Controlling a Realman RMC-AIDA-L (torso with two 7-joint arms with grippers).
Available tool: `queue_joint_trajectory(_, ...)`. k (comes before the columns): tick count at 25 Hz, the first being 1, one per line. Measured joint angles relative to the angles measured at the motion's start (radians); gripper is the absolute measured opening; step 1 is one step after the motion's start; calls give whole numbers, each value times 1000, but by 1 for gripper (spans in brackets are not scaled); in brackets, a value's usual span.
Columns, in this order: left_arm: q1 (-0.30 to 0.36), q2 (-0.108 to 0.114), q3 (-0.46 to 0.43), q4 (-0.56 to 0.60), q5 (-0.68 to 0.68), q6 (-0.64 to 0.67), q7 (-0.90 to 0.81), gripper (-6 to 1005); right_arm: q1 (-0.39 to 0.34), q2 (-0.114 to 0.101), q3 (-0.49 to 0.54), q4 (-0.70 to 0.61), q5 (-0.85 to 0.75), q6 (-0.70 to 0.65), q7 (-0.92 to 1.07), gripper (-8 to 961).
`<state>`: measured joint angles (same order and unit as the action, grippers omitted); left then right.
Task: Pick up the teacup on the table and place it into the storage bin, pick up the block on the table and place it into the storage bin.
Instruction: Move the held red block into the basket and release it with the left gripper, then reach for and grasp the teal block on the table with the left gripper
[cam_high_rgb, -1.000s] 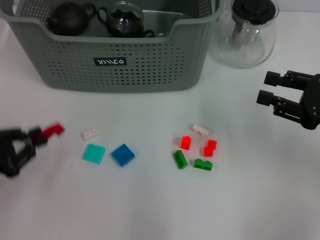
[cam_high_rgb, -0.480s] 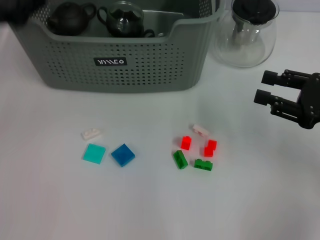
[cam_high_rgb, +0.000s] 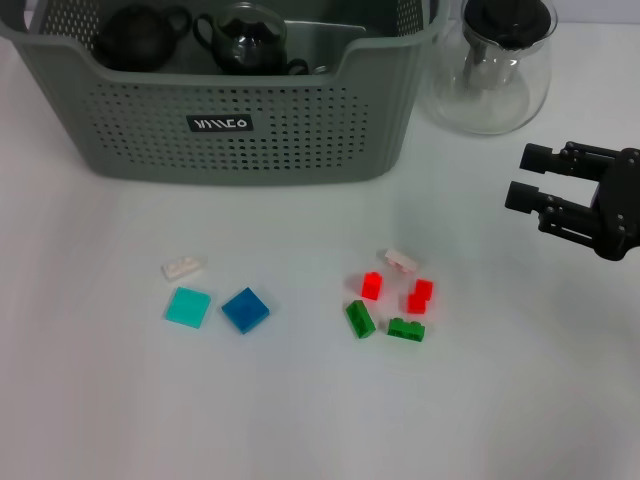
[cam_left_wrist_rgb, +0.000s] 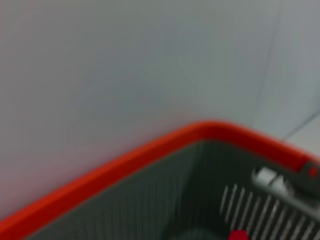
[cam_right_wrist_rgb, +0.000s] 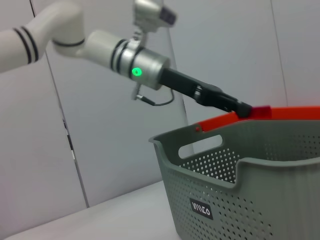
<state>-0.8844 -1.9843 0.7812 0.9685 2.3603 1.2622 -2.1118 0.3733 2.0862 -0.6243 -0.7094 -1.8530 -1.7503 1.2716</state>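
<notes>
— Looking at the storage bin (cam_high_rgb: 300, 130): big, grey-green, made of smooth plastic. Walls full of little round holes. Front rim dipping down in the middle. Small black label (cam_high_rgb: 221, 124) with white letters on the front wall.

— Standing where?

— At the far side of the white table (cam_high_rgb: 300, 420), just beside a clear round glass jug (cam_high_rgb: 492, 85) with a black lid. From the right wrist view, a handle slot in the end wall and a red strip along the far rim.

— Holding anything?

— Two dark shiny pots (cam_high_rgb: 140, 38) with handles, side by side at the bottom.

— And the blocks?

— Lying flat on the table, in front of the bin and apart from it. On the left a small white block (cam_high_rgb: 183, 266), a flat teal square (cam_high_rgb: 188, 306) and a flat blue square (cam_high_rgb: 245, 309). Farther right, a close bunch: another white one (cam_high_rgb: 401, 260), two bumpy red blocks (cam_high_rgb: 371, 285) and two green blocks (cam_high_rgb: 360, 319).

— Claws?

— Right gripper (cam_high_rgb: 523, 176), black and hard-looking, hanging over the table to the right of the bunch, fingers spread apart, pinching nothing. Left gripper (cam_right_wrist_rgb: 244, 109) reaching out on a white arm to the bin's far rim, above the inside. Fingers nearly pressed together, likely gripping something.
</notes>
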Motion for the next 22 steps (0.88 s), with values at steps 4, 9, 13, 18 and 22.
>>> queue_joint_trajectory(4, -78, -15, 104, -59, 166, -77, -116, 216, 2, 0, 1, 1, 0, 0, 0, 549)
queue_joint_trajectory(9, -127, -52, 165, -158, 293, -193, -192, 224, 4, 0, 2, 1, 1, 0, 0, 549)
queue_joint_trajectory(13, -134, -74, 172, -177, 342, -232, -228, 230, 1, 0, 2, 1, 1, 0, 0, 549)
queue_joint_trajectory(18, -91, -84, 145, -67, 276, -172, -229, 361, -1, 0, 2, 2, 1, 0, -1, 549)
queue_joint_trajectory(22, 135, -159, 97, 254, -115, -54, -12, 466, -5, 0, 2, 7, 4, 1, -1, 548)
